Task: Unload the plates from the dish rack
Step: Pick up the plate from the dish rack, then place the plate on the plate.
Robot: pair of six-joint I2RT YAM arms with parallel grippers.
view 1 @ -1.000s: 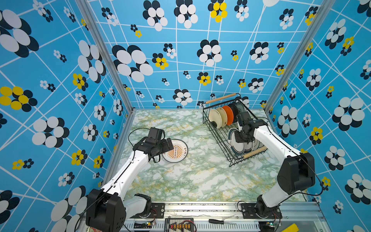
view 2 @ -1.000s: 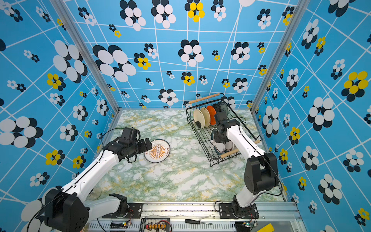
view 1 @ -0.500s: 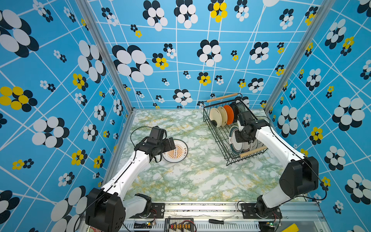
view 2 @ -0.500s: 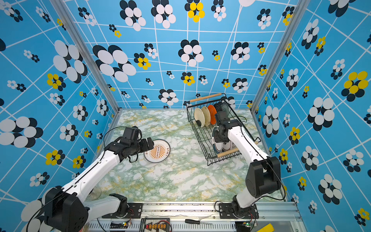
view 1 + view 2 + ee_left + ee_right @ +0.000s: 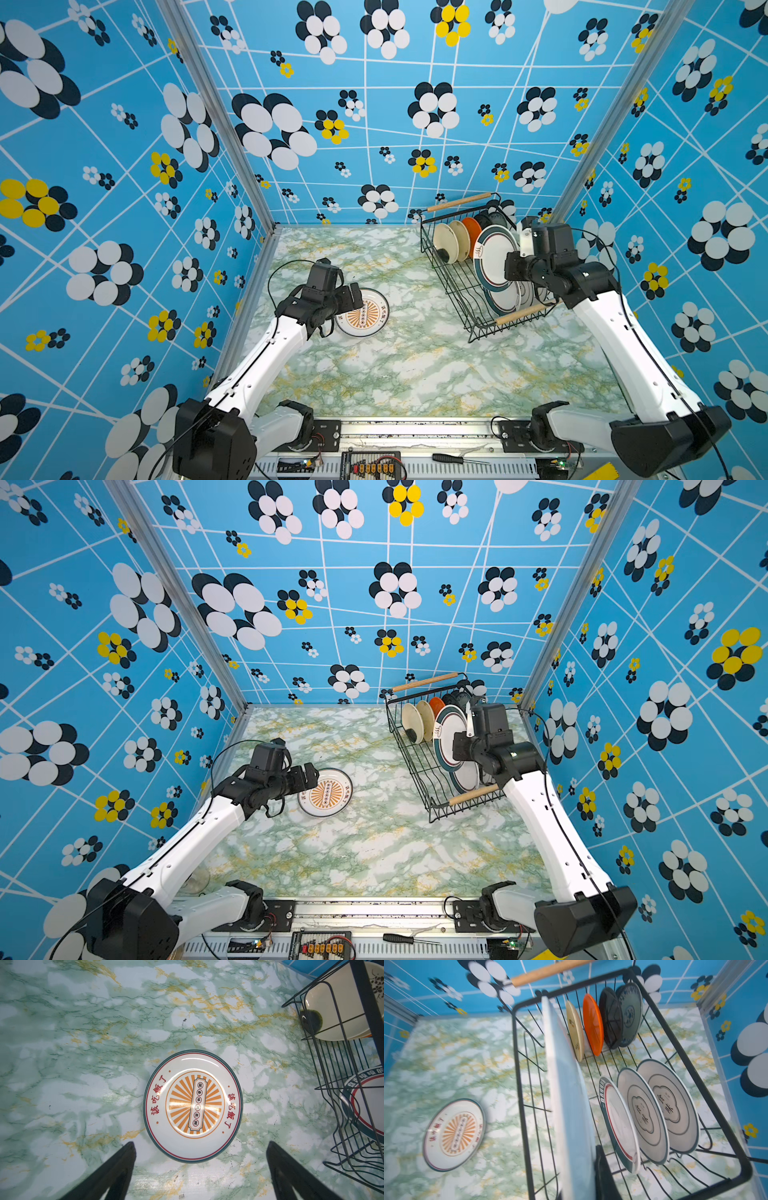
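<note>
Lifting step, right arm, by my reading.

Top views: the right gripper (image 5: 510, 267) is clamped on the side rim of a large green-rimmed plate (image 5: 492, 253). The plate stands on edge, raised above the dish rack (image 5: 453, 215). Its face runs roughly parallel to the plates in the slots. Its lower rim overlaps them in both top views, so clearance from the wire wall cannot be confirmed. The left gripper (image 5: 354, 291) hangs low, well apart from the rack, at the near edge of a sunburst plate (image 5: 368, 316) lying flat on the table (image 5: 415, 374).

Left wrist: the jaws are spread wide, with nothing between the fingers (image 5: 116, 1169). The sunburst plate lies just ahead of the tips, untouched. The rack is further ahead and off to the side.

Right wrist: the held plate is seen edge-on, directly ahead of the gripper. One finger (image 5: 604, 1174) presses on its face; the other is hidden behind it. On the finger's side sit three large white plates (image 5: 643, 1118) in the near row and a far row of small plates (image 5: 592, 1024): cream, orange, black, teal-patterned. On the opposite face lie bare table and the sunburst plate.

Judgement: the move turns on carrying the plate over the rack wall toward that opposite face, where free table lies. Only the right arm is near the rack. The plate's plane must go from vertical to flat before release.
</note>
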